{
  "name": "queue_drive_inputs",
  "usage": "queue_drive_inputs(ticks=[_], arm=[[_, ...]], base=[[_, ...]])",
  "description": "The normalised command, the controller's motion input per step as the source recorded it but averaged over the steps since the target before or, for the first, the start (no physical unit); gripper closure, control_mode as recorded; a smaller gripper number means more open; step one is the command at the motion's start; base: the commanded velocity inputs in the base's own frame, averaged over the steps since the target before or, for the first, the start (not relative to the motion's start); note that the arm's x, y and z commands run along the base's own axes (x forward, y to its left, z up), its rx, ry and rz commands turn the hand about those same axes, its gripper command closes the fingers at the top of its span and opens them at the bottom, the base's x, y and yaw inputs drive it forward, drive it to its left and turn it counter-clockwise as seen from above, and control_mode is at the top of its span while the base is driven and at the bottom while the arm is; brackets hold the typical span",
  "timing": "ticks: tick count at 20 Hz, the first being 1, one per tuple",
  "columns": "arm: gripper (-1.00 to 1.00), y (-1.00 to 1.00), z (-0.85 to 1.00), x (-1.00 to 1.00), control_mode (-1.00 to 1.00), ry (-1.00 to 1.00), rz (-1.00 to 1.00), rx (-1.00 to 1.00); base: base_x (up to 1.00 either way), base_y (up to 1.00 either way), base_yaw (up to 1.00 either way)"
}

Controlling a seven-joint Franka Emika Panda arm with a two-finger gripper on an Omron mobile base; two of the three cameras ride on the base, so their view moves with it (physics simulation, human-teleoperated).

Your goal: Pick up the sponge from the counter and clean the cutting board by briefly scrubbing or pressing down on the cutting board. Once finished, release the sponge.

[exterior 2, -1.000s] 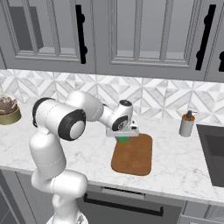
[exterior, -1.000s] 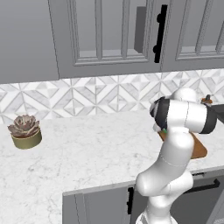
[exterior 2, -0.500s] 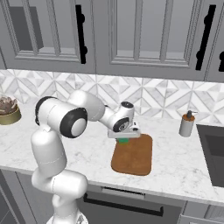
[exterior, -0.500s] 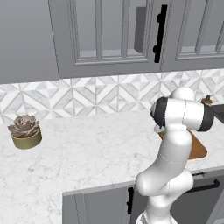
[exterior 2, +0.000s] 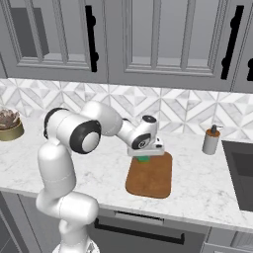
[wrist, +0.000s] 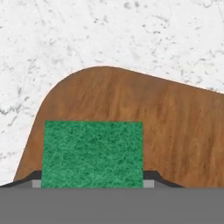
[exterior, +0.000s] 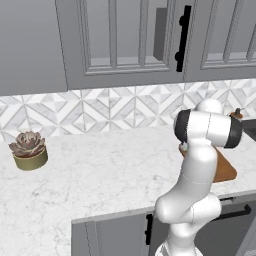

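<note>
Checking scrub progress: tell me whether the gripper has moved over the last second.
Yes. In the right base view the gripper, shut on the sponge, has come down closer to the cutting board at its back edge.

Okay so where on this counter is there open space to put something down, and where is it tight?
The widest bare stretch of the counter lies between the potted succulent and the arm. A smaller patch sits between the cutting board and the soap dispenser. It is crowded at the board's back corner, where the gripper holds the sponge.
</note>
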Motion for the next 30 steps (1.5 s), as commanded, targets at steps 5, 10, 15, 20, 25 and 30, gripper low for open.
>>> queue_drive_inputs(ticks=[5, 10, 15, 20, 25, 30], arm=[[1.0, -0.44, -0.03, 0.0, -1.0, -0.05, 0.0, 0.0], [1.0, -0.48, 0.0, 0.0, -1.0, -0.06, 0.0, 0.0], [1.0, -0.45, 0.0, 0.0, -1.0, -0.08, 0.0, 0.0], [1.0, -0.21, 0.0, -0.18, -1.0, -0.09, 0.0, 0.0], [1.0, -0.01, -0.04, -0.55, -1.0, -0.03, 0.0, 0.03], [1.0, 0.06, -0.03, -0.33, -1.0, 0.0, 0.0, 0.03]], base=[[0.0, 0.0, 0.0], [0.0, 0.0, 0.0], [0.0, 0.0, 0.0], [0.0, 0.0, 0.0], [0.0, 0.0, 0.0], [0.0, 0.0, 0.0]])
